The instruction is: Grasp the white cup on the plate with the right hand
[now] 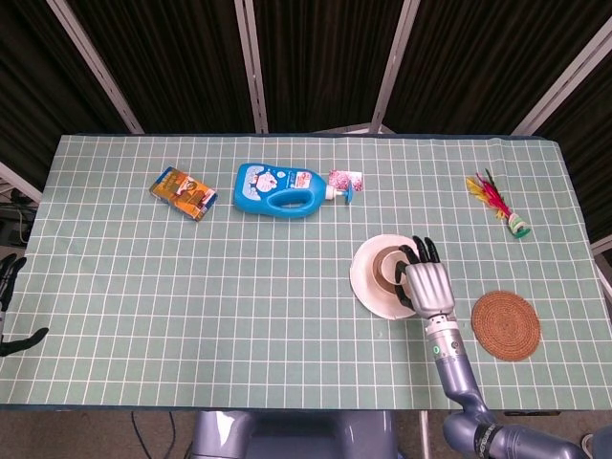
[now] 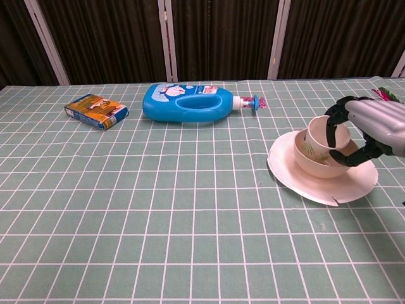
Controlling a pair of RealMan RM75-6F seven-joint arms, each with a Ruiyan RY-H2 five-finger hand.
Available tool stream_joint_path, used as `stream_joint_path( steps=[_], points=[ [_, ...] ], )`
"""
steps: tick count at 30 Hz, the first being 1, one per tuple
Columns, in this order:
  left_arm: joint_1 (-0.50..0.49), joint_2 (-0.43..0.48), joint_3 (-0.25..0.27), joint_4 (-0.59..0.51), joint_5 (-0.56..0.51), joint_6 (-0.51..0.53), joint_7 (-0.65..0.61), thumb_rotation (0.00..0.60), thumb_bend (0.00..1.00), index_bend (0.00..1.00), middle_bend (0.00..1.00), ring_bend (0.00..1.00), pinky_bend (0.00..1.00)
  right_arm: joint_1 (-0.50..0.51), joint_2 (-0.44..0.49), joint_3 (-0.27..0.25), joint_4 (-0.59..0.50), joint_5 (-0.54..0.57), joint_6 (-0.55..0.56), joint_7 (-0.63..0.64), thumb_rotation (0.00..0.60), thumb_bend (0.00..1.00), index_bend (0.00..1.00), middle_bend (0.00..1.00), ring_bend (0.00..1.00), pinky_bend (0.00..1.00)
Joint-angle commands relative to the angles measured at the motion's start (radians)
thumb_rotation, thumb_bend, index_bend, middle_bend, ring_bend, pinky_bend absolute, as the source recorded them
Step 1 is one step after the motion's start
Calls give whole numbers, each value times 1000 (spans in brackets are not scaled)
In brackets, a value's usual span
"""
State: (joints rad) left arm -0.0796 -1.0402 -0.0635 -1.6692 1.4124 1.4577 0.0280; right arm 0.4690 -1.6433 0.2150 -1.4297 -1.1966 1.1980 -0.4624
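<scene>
**Inspector A:** Far left edge, head view?

**Inspector B:** The left hand (image 1: 11, 287) hangs off the desk (image 1: 191, 287) edge, dark and only partly in frame. Its fingers are spread.

**Inspector A:** On the desk itself, left side?

**Inspector B:** An orange box (image 1: 184, 192) lies flat, close to a blue bottle (image 1: 279, 188) on its side, cap pointing right. A small pink packet (image 1: 345, 179) sits just beside the cap.

**Inspector A:** The task item?

**Inspector B:** The plate (image 2: 297, 180) is right of centre. A bowl (image 2: 313, 158) rests on it, and the cup (image 2: 329, 130) stands in the bowl, tilted slightly towards the left in the chest view.

**Inspector A:** State of the right hand?

**Inspector B:** The right hand (image 2: 373, 126) is at the cup's right side. Its fingers (image 2: 330, 120) curl over the rim and the thumb reaches under at the bowl's edge. They bracket the cup; firm contact is not certain from either view.

**Inspector A:** Further right?

**Inspector B:** A round woven coaster (image 1: 505, 324) lies near the wrist. A feathered shuttlecock (image 1: 499, 204) lies near the far right edge.
</scene>
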Motion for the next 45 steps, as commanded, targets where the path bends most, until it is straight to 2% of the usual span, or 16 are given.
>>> stream_joint_path(
  steps=[1, 3, 6, 10, 14, 18, 25, 31, 38, 40, 43, 45],
  points=[
    [0, 0, 0, 1, -1, 0, 0, 600, 0, 0, 0, 0, 0, -3, 14, -6, -14, -20, 18, 0, 600, 542, 633, 187, 0, 0],
    [-1, 0, 0, 1, -1, -2, 1, 600, 0, 0, 0, 0, 0, -10, 39, -7, -35, -41, 44, -3, 600, 540, 633, 187, 0, 0],
    [-1, 0, -1, 1, -3, -3, 1, 600, 0, 0, 0, 0, 0, -41, 122, 6, -97, -80, 122, -2, 600, 538, 634, 187, 0, 0],
    [-1, 0, 0, -2, -3, -1, 7, 600, 0, 0, 0, 0, 0, -84, 225, 31, -146, -60, 176, 0, 600, 535, 635, 187, 0, 0],
    [0, -3, 0, -8, 0, 3, 21, 600, 0, 0, 0, 0, 0, -109, 298, 47, -146, 8, 160, 2, 600, 531, 635, 187, 0, 0],
    [0, -4, 0, -11, -3, 3, 30, 600, 0, 0, 0, 0, 0, -119, 331, 49, -128, 85, 114, 5, 600, 524, 635, 187, 0, 0],
    [-1, -4, 0, -16, -6, 1, 41, 600, 0, 0, 0, 0, 0, -106, 298, 37, -31, 193, 2, 42, 600, 510, 636, 187, 0, 0],
    [-2, -5, 0, -14, -6, 0, 43, 600, 0, 0, 0, 0, 0, -82, 230, 25, 57, 221, -46, 55, 600, 509, 635, 187, 0, 0],
    [-2, -3, -1, -12, -9, -2, 34, 600, 0, 0, 0, 0, 0, -62, 187, 11, 97, 245, -81, 37, 600, 492, 636, 187, 0, 0],
    [-2, -3, -1, -11, -8, -2, 33, 600, 0, 0, 0, 0, 0, -60, 183, 9, 99, 243, -78, 35, 600, 470, 636, 187, 0, 0],
    [-2, -3, -1, -11, -7, 0, 31, 600, 0, 0, 0, 0, 0, -59, 189, 2, 89, 237, -80, 33, 600, 384, 621, 149, 0, 0],
    [-1, -3, -1, -11, -6, 0, 30, 600, 0, 0, 0, 0, 0, -59, 199, -1, 76, 237, -83, 32, 600, 320, 552, 89, 0, 0]
  ],
)
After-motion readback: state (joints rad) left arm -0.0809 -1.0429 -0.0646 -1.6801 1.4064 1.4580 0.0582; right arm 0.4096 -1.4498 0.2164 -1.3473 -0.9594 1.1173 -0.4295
